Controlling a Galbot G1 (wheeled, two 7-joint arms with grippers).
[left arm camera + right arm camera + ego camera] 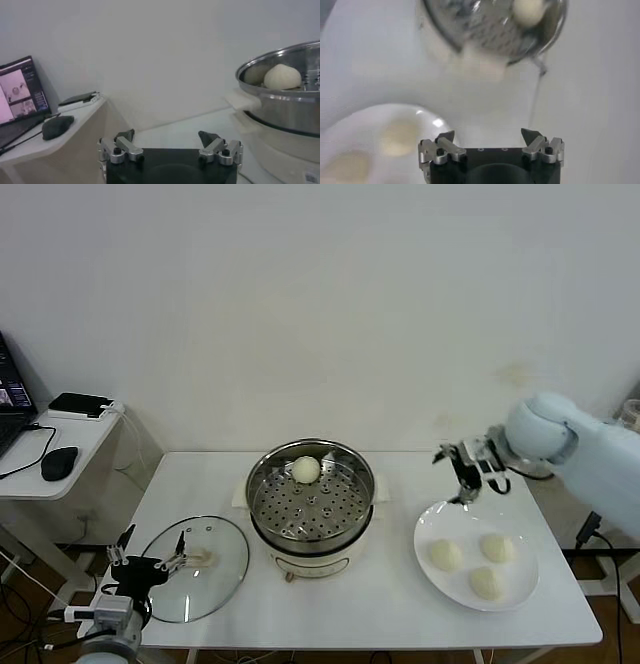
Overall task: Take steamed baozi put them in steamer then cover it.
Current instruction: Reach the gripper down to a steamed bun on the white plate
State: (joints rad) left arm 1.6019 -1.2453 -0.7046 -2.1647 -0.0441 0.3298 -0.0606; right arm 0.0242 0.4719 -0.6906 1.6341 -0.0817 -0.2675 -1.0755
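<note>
The steel steamer (311, 502) stands mid-table on its cream base, with one creamy-white baozi (306, 470) on the far side of its perforated tray; that bun also shows in the left wrist view (282, 77) and the right wrist view (529, 11). Three baozi (446, 555) lie on a white plate (436, 523) to the right. My right gripper (464, 477) is open and empty, hovering above the plate's far left rim. The glass cover (196, 567) with its cream handle lies flat on the table's left. My left gripper (150, 564) is open and empty at the cover's left edge.
A side desk at the far left holds a laptop (19, 95), a black mouse (59, 462) and a black box (80, 404). The table's front edge runs just below the plate and cover.
</note>
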